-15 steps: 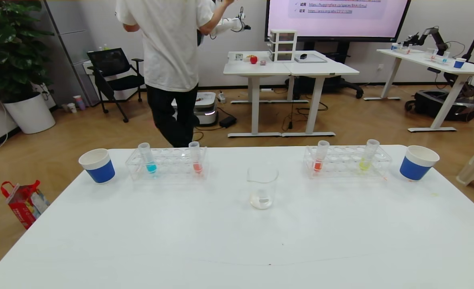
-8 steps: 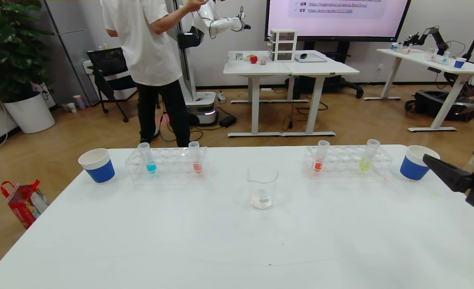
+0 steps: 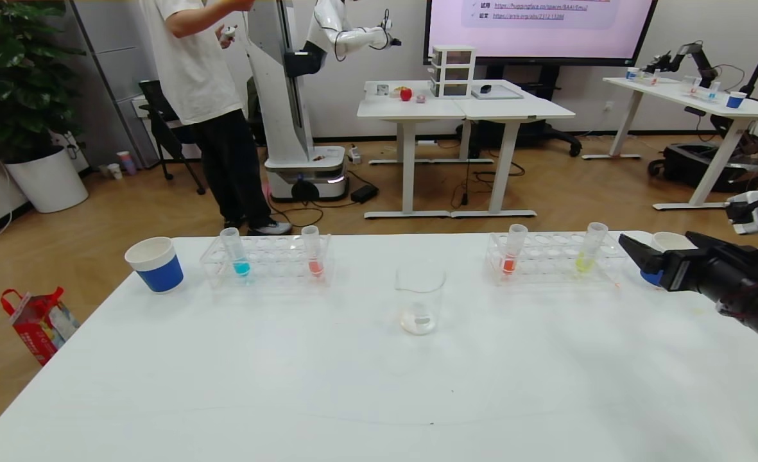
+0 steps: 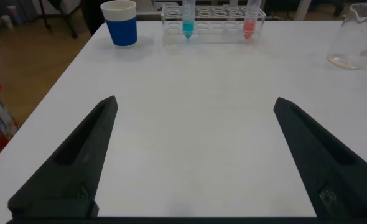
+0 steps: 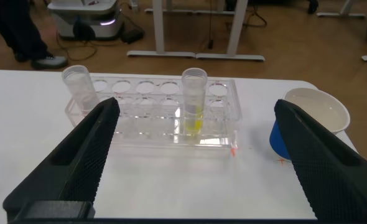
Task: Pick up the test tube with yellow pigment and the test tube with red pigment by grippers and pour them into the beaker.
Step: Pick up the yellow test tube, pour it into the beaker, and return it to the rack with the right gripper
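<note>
The yellow test tube [image 3: 589,249] stands in the right clear rack [image 3: 555,264]; it also shows in the right wrist view [image 5: 194,90]. The pale red test tube [image 3: 313,252] stands in the left rack [image 3: 269,263], also seen in the left wrist view [image 4: 250,17]. The beaker [image 3: 420,299] stands mid-table between the racks. My right gripper [image 3: 635,253] is open and empty, just right of the right rack, with the yellow tube between its fingers' line of sight [image 5: 194,107]. My left gripper [image 4: 195,101] is open and empty above bare table, short of the left rack, out of the head view.
A blue tube [image 3: 235,254] shares the left rack and a brighter orange-red tube [image 3: 513,250] the right rack. Blue-and-white paper cups stand at far left [image 3: 154,264] and far right [image 3: 667,242], the right one partly behind my gripper. A person stands beyond the table.
My right arm has come into view from the right edge and moved left toward the right rack. The person in the background has walked left.
</note>
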### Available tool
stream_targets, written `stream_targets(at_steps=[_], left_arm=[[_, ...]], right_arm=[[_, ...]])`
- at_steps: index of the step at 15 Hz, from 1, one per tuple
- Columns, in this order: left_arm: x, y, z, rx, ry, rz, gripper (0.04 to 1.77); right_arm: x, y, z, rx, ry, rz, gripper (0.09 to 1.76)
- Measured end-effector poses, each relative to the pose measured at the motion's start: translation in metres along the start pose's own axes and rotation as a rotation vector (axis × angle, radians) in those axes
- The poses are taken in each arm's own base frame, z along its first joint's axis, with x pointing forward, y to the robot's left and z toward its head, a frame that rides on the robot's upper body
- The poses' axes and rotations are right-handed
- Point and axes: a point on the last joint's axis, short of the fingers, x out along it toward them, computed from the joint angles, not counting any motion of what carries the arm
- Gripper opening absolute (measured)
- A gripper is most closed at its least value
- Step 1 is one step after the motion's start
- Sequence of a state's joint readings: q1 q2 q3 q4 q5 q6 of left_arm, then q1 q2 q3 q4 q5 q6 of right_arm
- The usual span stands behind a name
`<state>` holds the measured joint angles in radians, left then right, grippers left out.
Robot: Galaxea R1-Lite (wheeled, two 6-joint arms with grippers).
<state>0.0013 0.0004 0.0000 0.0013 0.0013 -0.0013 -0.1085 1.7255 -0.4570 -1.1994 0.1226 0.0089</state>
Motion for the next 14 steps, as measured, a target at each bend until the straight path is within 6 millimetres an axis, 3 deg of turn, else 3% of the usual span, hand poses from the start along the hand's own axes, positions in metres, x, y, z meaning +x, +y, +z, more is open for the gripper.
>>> stream_targets(at_steps=[9,14], left_arm=[[0.000,0.000,0.000,0.000,0.000,0.000,1.75],[0.000,0.000,0.000,0.000,0.000,0.000,1.75]], right_arm=[[0.067,-0.021,-0.060,-0.008,-0.027,0.085,1.74],[0.098,-0.030,-0.079,-0.010,-0.040,0.085,1.74]])
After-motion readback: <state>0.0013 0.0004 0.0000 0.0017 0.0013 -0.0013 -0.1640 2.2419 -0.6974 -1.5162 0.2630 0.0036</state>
